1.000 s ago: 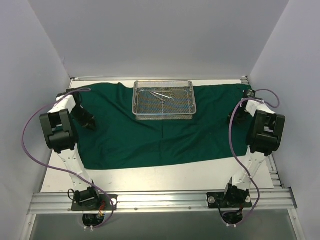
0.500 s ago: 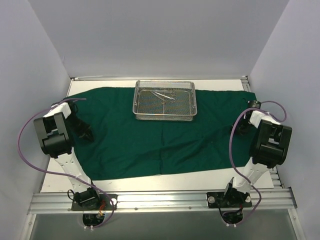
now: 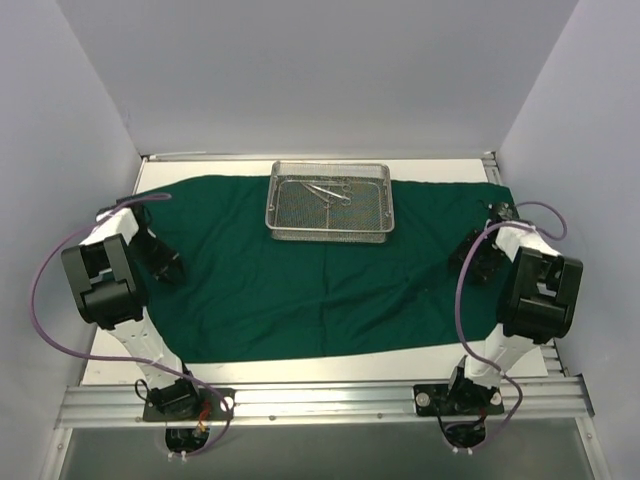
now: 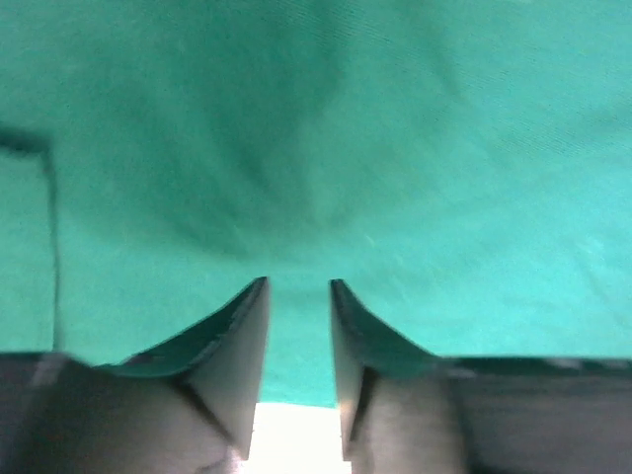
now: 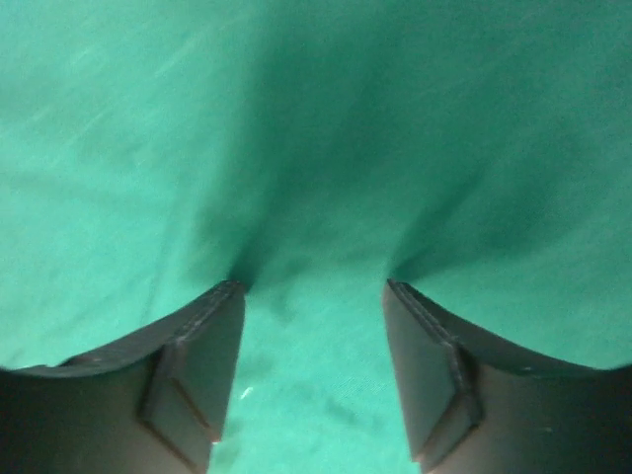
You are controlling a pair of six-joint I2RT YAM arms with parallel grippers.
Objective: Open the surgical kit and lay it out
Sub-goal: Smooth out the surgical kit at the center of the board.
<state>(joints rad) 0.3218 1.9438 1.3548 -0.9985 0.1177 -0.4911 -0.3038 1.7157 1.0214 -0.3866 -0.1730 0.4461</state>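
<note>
Green cloth fills both my wrist views. Nearest my bases a strip of bare table shows, and the cloth's near hem lies just beyond it. My left gripper sits low at the cloth's left edge, its jaws a narrow gap apart with nothing between them. My right gripper hangs over the right edge, jaws spread wide, the cloth loose beneath. Farther back the tray stands on the cloth's far middle, with the instruments lying inside it.

My fingertips are very close to the fabric. If one snags a fold as I lift away, I expect it would drag the cloth, rumple the spread and tug the tray with it.

A second ago both my jaws were clamped shut; now they have let go. The near hem lies closer to me, and the far left corner has drawn in. The tray has barely shifted.
</note>
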